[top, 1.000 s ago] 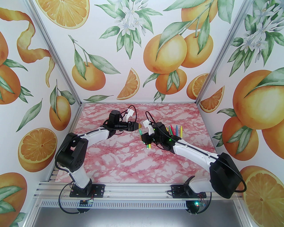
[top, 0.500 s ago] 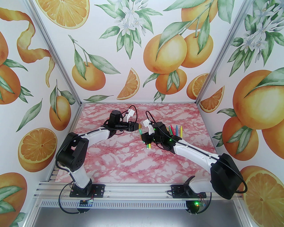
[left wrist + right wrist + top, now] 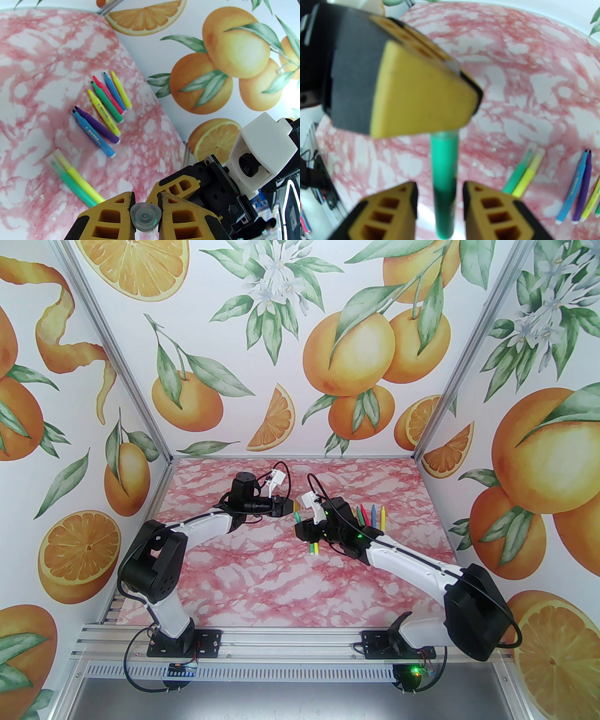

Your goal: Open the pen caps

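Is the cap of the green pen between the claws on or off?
On, it seems: the left claw pinches the cap, and the green pen runs into it, no bare tip showing.

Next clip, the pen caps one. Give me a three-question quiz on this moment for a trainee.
1. True or false: the left gripper is shut on a clear translucent plastic pen cap.
2. Which colour is the slim plastic marker barrel between the fingers of the right gripper? A red, B green, C purple.
3. How many capped markers lie together on the pink marbled table, apart from the uncapped markers?
Key: 1 true; 2 B; 3 two, one green and one yellow.
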Robot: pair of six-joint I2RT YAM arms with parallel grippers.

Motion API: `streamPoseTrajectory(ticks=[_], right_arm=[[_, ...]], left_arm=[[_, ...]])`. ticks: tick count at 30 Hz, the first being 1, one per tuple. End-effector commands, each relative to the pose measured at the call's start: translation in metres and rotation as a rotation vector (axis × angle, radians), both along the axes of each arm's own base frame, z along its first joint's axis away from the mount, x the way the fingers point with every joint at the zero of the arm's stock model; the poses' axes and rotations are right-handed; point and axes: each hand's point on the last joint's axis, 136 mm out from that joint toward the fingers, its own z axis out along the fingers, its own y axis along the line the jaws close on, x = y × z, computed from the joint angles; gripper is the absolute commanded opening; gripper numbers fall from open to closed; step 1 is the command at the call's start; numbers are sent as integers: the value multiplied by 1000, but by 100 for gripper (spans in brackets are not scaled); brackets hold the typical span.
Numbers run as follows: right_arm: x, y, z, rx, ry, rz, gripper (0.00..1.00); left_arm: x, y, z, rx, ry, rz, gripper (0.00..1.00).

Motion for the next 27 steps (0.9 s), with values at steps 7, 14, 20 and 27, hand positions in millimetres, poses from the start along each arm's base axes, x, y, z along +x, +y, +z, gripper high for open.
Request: streamPoseTrajectory(ticks=[7, 14, 20, 27], right_arm=[[7, 10, 1, 13, -14, 14, 24], [-6, 1, -5, -17, 5, 26, 10], [-22, -9, -22, -47, 39, 46, 3], [-34, -13, -34, -61, 62, 68, 0]], left_arm=[[1, -3, 28, -44, -73, -13, 3], [14, 8, 29, -16, -97, 67, 0], [31, 22, 36, -24, -86, 131, 0], [49, 37, 44, -31, -88, 202, 0]])
